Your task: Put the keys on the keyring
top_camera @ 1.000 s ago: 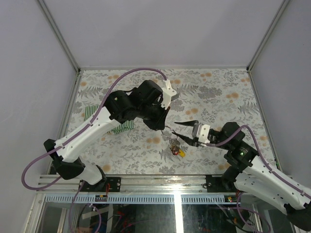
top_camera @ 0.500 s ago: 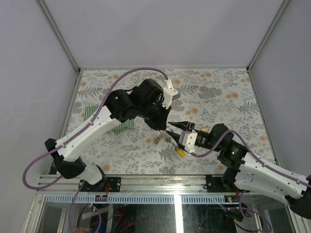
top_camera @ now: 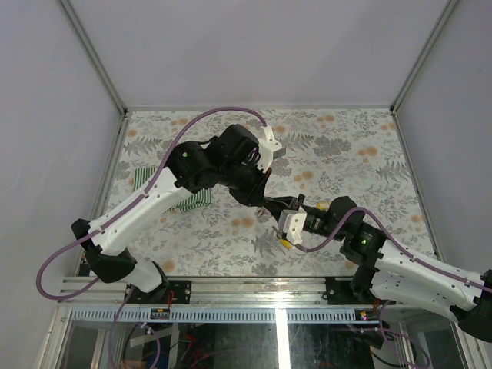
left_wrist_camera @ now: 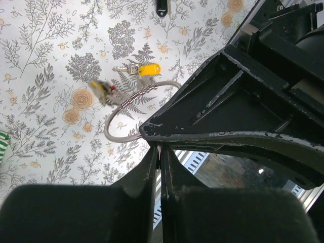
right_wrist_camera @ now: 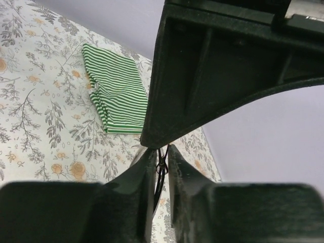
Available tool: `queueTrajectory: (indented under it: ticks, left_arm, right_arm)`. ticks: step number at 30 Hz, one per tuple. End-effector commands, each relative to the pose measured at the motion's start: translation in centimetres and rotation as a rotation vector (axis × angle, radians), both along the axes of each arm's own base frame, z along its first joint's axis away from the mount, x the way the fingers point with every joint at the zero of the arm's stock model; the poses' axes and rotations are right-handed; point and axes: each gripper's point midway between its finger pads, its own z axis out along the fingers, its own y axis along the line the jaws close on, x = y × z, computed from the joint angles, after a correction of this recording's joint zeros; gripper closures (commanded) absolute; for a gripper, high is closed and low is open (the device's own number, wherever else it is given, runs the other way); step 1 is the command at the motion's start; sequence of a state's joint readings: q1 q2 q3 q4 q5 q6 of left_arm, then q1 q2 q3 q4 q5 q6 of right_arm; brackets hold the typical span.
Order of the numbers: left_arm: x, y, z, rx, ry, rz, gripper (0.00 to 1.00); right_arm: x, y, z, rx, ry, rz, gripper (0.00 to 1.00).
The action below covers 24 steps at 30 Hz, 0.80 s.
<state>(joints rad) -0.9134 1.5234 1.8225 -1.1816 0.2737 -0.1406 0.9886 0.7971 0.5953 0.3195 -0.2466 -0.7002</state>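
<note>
The keyring (left_wrist_camera: 115, 135) is a thin grey wire loop hanging above the floral table. A key with a yellow and red tag (left_wrist_camera: 101, 88) hangs on it, and a yellow-headed key lies on the table; they also show in the top view (top_camera: 285, 241). My left gripper (left_wrist_camera: 160, 150) (top_camera: 267, 201) is shut on the loop's near end. My right gripper (right_wrist_camera: 162, 154) (top_camera: 279, 218) meets it tip to tip. Its fingers are closed on a thin dark wire with a small loop (right_wrist_camera: 161, 166), which seems to be the same keyring. Its black finger (left_wrist_camera: 223, 101) fills the right of the left wrist view.
A folded green-striped cloth (right_wrist_camera: 116, 96) lies on the table at the left (top_camera: 146, 181), partly under my left arm. A small black object (left_wrist_camera: 161, 6) lies on the table beyond the keys. The floral table (top_camera: 346, 146) ends at metal rails on all sides.
My right gripper was wide open to the right of the keys. It has moved left to the left gripper's tip and closed there. The left arm has barely moved.
</note>
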Motion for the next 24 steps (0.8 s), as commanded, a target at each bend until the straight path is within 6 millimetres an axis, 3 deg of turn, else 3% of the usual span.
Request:
queueTrajectory:
  ticks: [1, 3, 9, 17, 24]
  left_arm:
    - [-0.2, -0.5, 1.3, -0.044, -0.009, -0.035, 1.0]
    - [-0.2, -0.5, 1.6, -0.051, -0.016, -0.038, 1.0]
    - [-0.7, -0.3, 4.5, -0.173, -0.114, -0.067, 0.83]
    - [1.2, 1.9, 7.4, -0.298, -0.314, 0.103, 0.66]
    - [1.8, 2.6, 6.2, -0.327, -0.348, 0.17, 0.62]
  right_arm:
    - [0.1, 0.0, 2.3, 0.055, -0.057, -0.012, 0.9]
    - [0.0, -0.2, 2.4, 0.053, -0.043, -0.019, 1.0]
    - [0.1, -1.6, 2.9, 0.041, -0.011, -0.069, 1.0]
    - [0.7, -3.6, 2.6, -0.017, 0.026, -0.158, 1.0]
    - [1.0, -4.5, 2.4, -0.048, 0.051, -0.2, 1.0]
